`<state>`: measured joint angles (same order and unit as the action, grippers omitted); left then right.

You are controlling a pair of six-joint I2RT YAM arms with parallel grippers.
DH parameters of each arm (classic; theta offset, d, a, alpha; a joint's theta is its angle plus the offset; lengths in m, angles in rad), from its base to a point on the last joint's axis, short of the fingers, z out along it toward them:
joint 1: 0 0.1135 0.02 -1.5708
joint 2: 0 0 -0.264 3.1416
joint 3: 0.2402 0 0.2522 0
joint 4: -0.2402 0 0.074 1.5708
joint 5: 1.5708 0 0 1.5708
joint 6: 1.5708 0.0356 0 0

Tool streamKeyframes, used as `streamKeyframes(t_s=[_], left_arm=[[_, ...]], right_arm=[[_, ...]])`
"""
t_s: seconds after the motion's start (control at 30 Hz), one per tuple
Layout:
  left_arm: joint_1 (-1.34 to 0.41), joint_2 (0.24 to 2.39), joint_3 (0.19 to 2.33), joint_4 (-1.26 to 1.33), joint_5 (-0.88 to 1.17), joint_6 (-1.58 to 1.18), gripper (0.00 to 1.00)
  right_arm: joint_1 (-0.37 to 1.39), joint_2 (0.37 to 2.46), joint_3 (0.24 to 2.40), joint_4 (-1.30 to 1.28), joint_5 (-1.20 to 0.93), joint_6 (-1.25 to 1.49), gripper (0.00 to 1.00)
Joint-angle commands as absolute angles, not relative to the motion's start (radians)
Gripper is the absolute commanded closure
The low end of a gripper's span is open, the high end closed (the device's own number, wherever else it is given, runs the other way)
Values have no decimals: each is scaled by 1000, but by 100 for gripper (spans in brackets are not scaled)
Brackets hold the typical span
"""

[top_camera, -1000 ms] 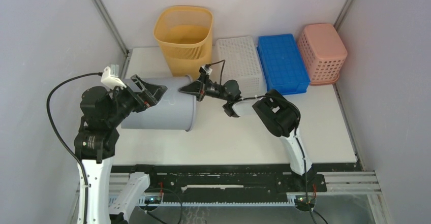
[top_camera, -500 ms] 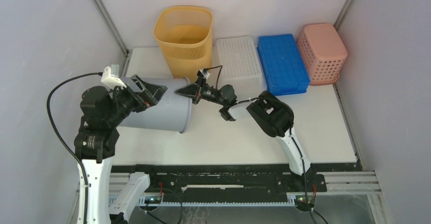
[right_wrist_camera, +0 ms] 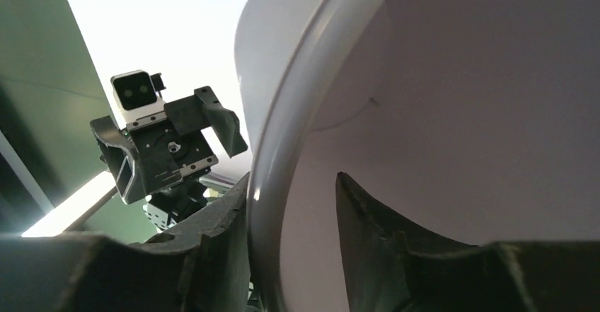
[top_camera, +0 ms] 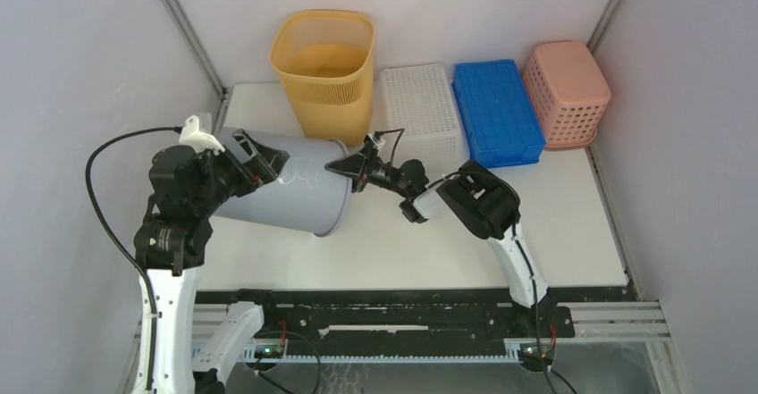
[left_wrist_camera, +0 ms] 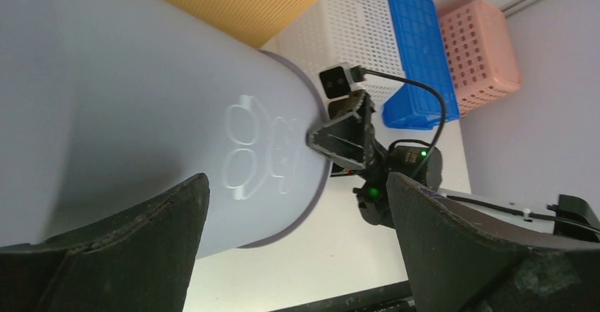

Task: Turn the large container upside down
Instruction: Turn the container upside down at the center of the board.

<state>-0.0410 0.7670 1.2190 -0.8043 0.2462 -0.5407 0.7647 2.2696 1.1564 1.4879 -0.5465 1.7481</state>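
Note:
The large container [top_camera: 286, 193], a grey bucket, lies tilted on its side at the table's left, its open mouth facing right and downward. My left gripper [top_camera: 264, 162] stands wide open over the upper wall near the closed end; the grey wall [left_wrist_camera: 141, 100] fills the left half of that wrist view beyond the spread jaws [left_wrist_camera: 297, 177]. My right gripper [top_camera: 344, 169] straddles the rim [right_wrist_camera: 283, 149], one finger outside against it, the other inside with a gap to the wall. Its jaws [right_wrist_camera: 291, 177] are parted, not clamped.
A yellow mesh basket [top_camera: 324, 63] stands right behind the bucket's mouth. Along the back sit a white crate [top_camera: 420, 113], a blue crate [top_camera: 496, 108] and a pink basket [top_camera: 566, 90]. Grey walls close in on both sides.
My right gripper was shut on the rim and has now parted its jaws. The bucket has tipped further, mouth lower and shifted slightly right. The left gripper stayed open.

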Motion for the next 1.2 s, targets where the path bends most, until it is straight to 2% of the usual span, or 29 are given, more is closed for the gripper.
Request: streamKeyframes(t_s=[0.0,0.07,0.4,0.87,1.17], left_arm=[[-34,776,1287,-807,170,-495,0],[-34,783,1304,-812,159,-493,0],[-34,802,1350,-793,214,-529,0],[-34,798,1238,-742,241,-552,0],[-33,804,1191,-724,239,-552,0]], right_arm=[[744,2233,1081,1503,-567,1682,47],[733,2221,1052,1504,-572,1670,44],[693,2192,927,1502,-579,1626,44],[674,2177,769,1494,-566,1577,44],[671,2112,717,1270,-545,1466,44]])
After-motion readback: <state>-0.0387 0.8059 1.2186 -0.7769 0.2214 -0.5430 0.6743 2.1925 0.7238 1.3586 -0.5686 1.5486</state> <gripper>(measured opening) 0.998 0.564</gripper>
